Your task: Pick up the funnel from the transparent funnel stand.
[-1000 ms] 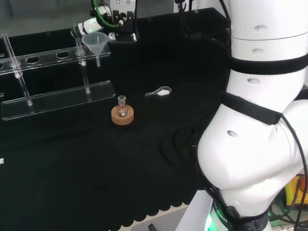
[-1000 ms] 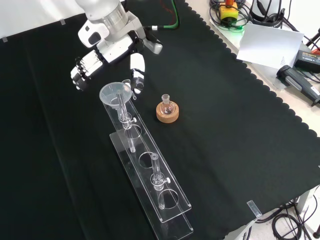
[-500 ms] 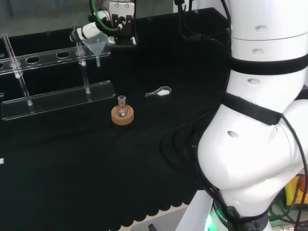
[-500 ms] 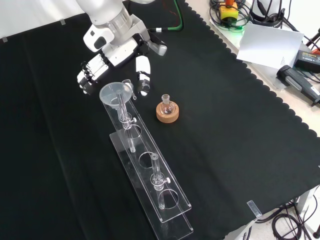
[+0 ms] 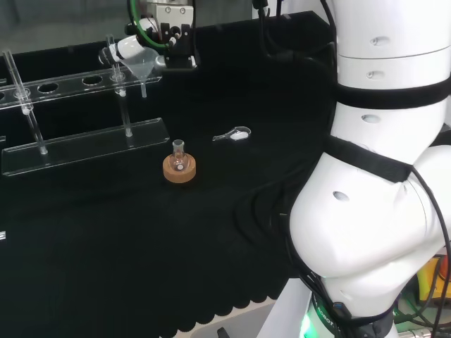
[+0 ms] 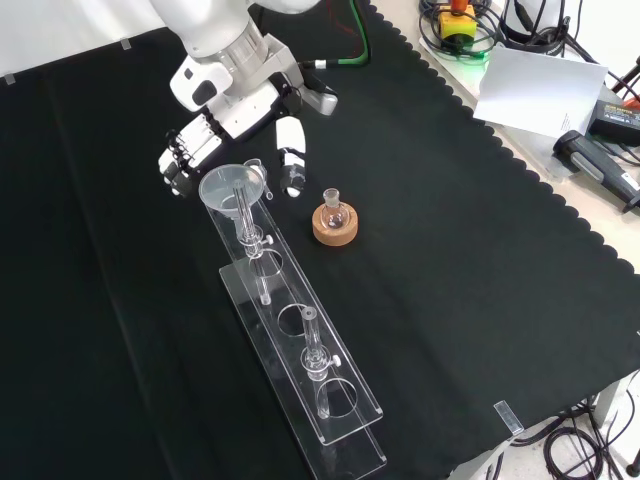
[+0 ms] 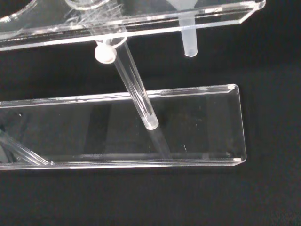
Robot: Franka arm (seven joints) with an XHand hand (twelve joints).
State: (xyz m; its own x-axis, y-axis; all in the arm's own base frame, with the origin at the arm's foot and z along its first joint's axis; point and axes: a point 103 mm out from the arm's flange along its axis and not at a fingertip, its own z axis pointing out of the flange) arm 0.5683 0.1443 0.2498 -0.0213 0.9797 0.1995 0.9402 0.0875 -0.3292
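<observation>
A clear funnel sits in the end hole of the transparent stand; its cone also shows in the head view. In the front view the hand hangs just beyond that end of the stand, open. Its fingers reach down on the left of the funnel's rim and its thumb on the right, with gaps to the rim. The wrist view looks under the stand's upper plate at the funnel's stem and a post over the base plate.
A small flask on a cork ring stands right of the funnel in the front view, close to the thumb. A small white scoop lies on the cloth in the head view. Papers and cables lie beyond the cloth's edge.
The hand has come down and closer to the funnel, so that fingers and thumb now flank its rim. The funnel and the stand have not moved.
</observation>
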